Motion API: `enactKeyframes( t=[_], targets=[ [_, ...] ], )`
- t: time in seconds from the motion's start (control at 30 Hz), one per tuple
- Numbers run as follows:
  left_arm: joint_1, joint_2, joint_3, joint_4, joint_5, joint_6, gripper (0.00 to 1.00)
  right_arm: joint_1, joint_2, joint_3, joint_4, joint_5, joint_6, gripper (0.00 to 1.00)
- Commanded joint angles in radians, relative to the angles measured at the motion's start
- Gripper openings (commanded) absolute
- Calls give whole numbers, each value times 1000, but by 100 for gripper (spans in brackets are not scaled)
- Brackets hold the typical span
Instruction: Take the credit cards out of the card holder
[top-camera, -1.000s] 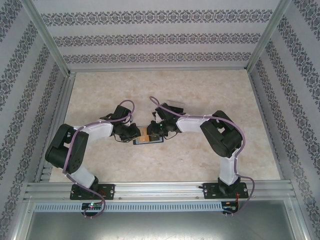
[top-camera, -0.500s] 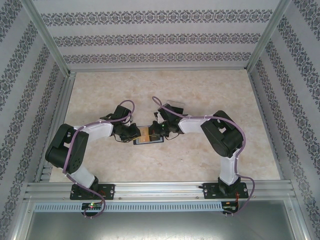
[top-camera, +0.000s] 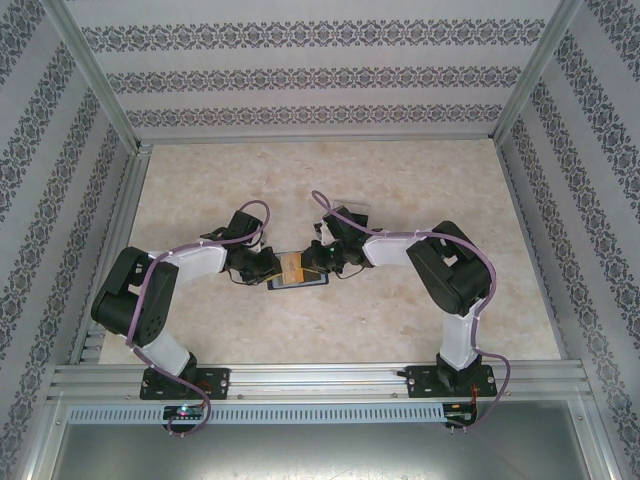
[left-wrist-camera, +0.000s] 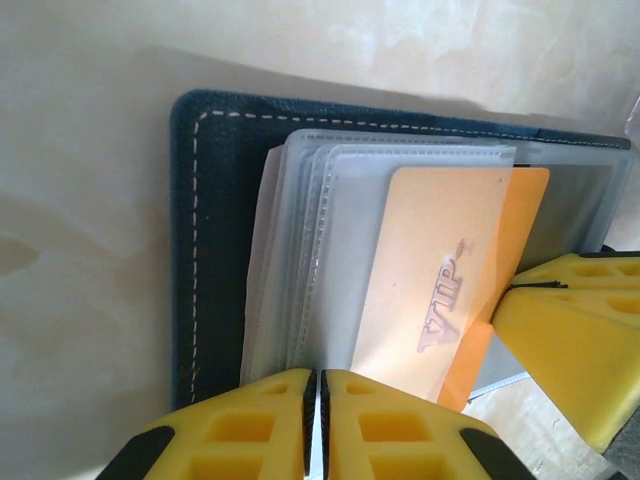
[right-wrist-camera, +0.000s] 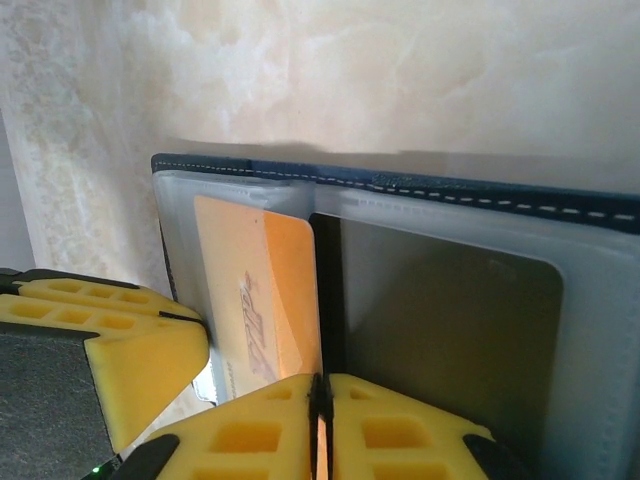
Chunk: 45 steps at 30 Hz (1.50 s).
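While your left claw (left-wrist-camera: 312, 388) pinches the edge of the card holder (left-wrist-camera: 215, 250), your right claw (right-wrist-camera: 320, 392) clamps the orange card (left-wrist-camera: 440, 290), half veiled inside it, near end hidden behind the claws.

A pale beige table (top-camera: 420, 190) with a cloudy, marbled pattern forms the floor of a boxed-in cell. Three walls rise around it, back (top-camera: 320, 75), left (top-camera: 40, 180) and right (top-camera: 600, 180), all papered white with bands of dark grey ornament. Bare aluminium posts (top-camera: 98, 80) stand at the back corners. An aluminium rail (top-camera: 320, 378) runs along the near edge, with a slotted strip (top-camera: 320, 412) and a grey metal sheet (top-camera: 320, 450) below it. The light is soft and even, the shadows faint.
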Motion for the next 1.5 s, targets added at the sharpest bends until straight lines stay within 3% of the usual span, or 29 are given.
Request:
enactKeyframes(
  t=[0.0,0.3,0.37,0.47,0.6,0.93,1.17,1.33,1.47],
  targets=[
    [7,35,5,-38,-10,13,14,14,32,14,12,-11,9,15],
    [7,36,6,-38,-5,14,14,24,58,21,37,-19,23,17],
    [7,35,7,-40,-6,14,14,25,57,21,38,-18,23,13],
    [7,33,7,-43,-7,16,14,20,41,9,39,-14,19,0],
    [6,29,8,-49,-12,20,14,-6,-12,-18,17,10,-5,0],
    [7,30,12,-55,-9,30,14,-124,-169,-65,-141,-18,-160,0],
    [6,18,11,-56,-5,33,14,-182,-284,-3,-353,-37,-329,0],
    [7,-2,16,-54,5,36,14,-184,-343,145,-606,78,-508,0],
    [7,-39,31,-64,9,36,19,-181,-359,267,-757,259,-662,0]
  ],
)
